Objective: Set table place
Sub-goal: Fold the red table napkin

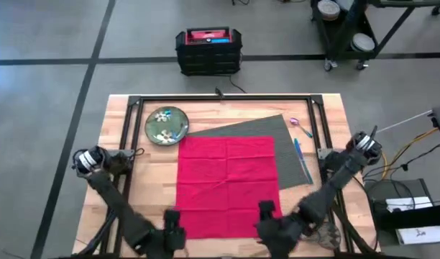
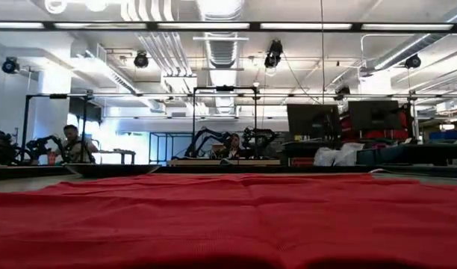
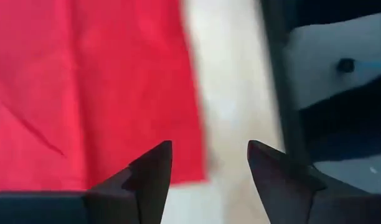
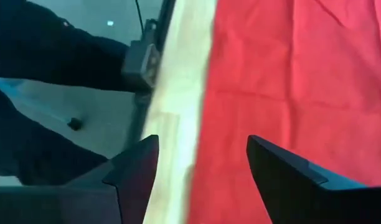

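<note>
Napkin of red cloth (image 1: pixel 227 185), spread flat and roughly square, lying on the light wood plank tabletop with black metal frame (image 1: pixel 149 169) and overlapping the dark grey ribbed rectangular placemat (image 1: pixel 267 129), which lies skewed beneath it and shows beyond its far and right edges. Left gripper (image 1: pixel 172 229), at the near edge of the table, hovers at the near left corner of the napkin; in the left wrist view its two dark fingers (image 3: pixel 150 177) stand apart, released and holding nothing, with the cloth's edge just ahead of one finger and bare wood ahead of the gap. Right gripper (image 1: pixel 267 219), likewise at the near edge, sits at the napkin's near right corner; in the right wrist view its fingers (image 4: pixel 137 165) are spread wide and empty, one over bare wood, the other over the red cloth. Round green flower-patterned plate (image 1: pixel 167 124) rests well beyond the left gripper, at the far left of the table, just beside the placemat's far left corner and touching the napkin. Thin blue and purple utensils (image 1: pixel 299 140) lie far beyond the right gripper, along the placemat's right edge. In the low view the red cloth fills the foreground; whether either gripper touches it cannot be told.
</note>
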`<state>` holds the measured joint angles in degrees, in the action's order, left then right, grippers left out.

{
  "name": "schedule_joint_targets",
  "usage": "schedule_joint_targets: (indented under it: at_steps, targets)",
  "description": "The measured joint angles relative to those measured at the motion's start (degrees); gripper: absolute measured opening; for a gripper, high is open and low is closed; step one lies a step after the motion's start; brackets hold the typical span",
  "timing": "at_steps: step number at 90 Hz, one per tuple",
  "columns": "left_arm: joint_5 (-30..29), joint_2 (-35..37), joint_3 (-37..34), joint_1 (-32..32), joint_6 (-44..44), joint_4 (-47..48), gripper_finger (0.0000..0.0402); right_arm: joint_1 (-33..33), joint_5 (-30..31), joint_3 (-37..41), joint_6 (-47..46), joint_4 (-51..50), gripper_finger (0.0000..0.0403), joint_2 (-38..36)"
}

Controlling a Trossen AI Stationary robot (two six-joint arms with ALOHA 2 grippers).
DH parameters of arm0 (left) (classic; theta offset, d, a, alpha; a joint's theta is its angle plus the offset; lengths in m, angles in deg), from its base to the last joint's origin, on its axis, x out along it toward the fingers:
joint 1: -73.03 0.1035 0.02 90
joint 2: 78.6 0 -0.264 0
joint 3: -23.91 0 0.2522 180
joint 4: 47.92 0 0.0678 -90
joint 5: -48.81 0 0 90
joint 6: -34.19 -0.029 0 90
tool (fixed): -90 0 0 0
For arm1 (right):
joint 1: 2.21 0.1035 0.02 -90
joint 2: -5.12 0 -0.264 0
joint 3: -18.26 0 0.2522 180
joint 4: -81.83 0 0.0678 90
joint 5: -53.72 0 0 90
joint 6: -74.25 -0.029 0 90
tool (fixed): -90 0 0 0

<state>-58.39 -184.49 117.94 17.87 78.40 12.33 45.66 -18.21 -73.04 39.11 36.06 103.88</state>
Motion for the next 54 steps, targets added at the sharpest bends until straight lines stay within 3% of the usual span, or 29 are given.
schedule_joint_targets:
  at_steps: [23,54]
  targets:
    - [-3.10,-4.71,-3.53,-2.07,-0.32,-0.91,0.0160,5.92,1.41,0.02,-11.80,-2.28,0.0202,3.89]
    - [-1.62,-7.71,-6.55,-0.35,0.09,-5.16,0.0112,6.00,-0.55,0.07,-15.67,-5.50,0.0180,5.31]
